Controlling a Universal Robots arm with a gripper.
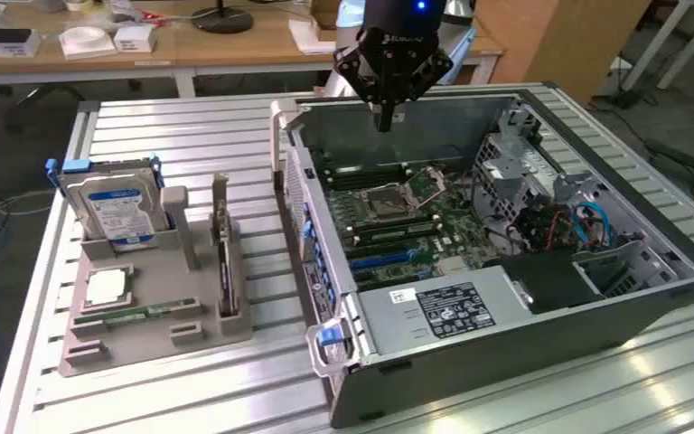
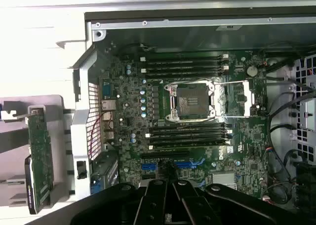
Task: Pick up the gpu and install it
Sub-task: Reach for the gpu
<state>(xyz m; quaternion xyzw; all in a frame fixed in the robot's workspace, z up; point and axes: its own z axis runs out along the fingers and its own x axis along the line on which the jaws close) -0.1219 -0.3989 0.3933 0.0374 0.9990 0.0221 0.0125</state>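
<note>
The gpu (image 1: pixel 223 253) stands on edge in a slot of the grey holder (image 1: pixel 209 330) on the exterior view's left, its pale bracket at the far end. In the wrist view the gpu (image 2: pixel 39 153) shows as a green card beside the case wall. My gripper (image 1: pixel 383 122) hangs above the motherboard in the open computer case (image 1: pixel 528 348), well apart from the gpu. Its fingers are shut with nothing between them. In the wrist view the gripper (image 2: pixel 173 205) looks down on the motherboard (image 2: pixel 197 151) with its bare processor socket (image 2: pixel 190 102).
On the holder also sit a silver hard drive with a blue label (image 1: pixel 112 212), a processor chip (image 1: pixel 104 287) and a green memory stick (image 1: pixel 142 312). Inside the case are a power supply (image 1: pixel 444 312) and cables (image 1: pixel 588 226). A wooden desk (image 1: pixel 202 50) stands behind the slatted table.
</note>
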